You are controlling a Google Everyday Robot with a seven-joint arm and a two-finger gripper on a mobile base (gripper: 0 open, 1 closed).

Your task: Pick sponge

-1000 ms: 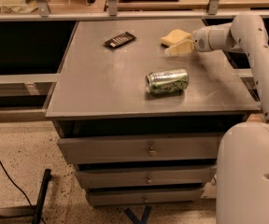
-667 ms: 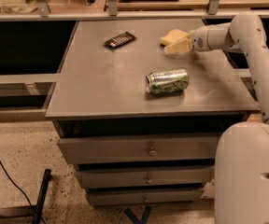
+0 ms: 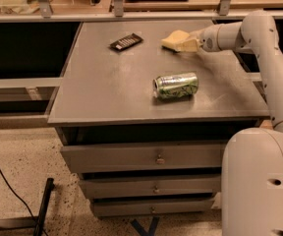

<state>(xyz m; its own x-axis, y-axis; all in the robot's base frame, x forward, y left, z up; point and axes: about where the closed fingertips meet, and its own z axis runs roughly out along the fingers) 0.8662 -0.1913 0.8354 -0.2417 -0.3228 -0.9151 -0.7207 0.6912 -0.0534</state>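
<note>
My gripper point(image 3: 180, 42) is at the end of the white arm point(image 3: 230, 35), low over the far right part of the grey table top point(image 3: 107, 82). Its tip is pale and points left. The yellow sponge shows on the table at that pale tip, just to its left. A green can point(image 3: 176, 85) lies on its side in front of the gripper, apart from it.
A flat black remote-like object point(image 3: 126, 42) lies at the far middle of the table. Drawers point(image 3: 156, 159) are below the table top. The robot's white body point(image 3: 259, 181) fills the lower right. A shelf rail point(image 3: 131, 14) runs behind the table.
My gripper has moved a little to the left over the table. The can and the black object have not moved.
</note>
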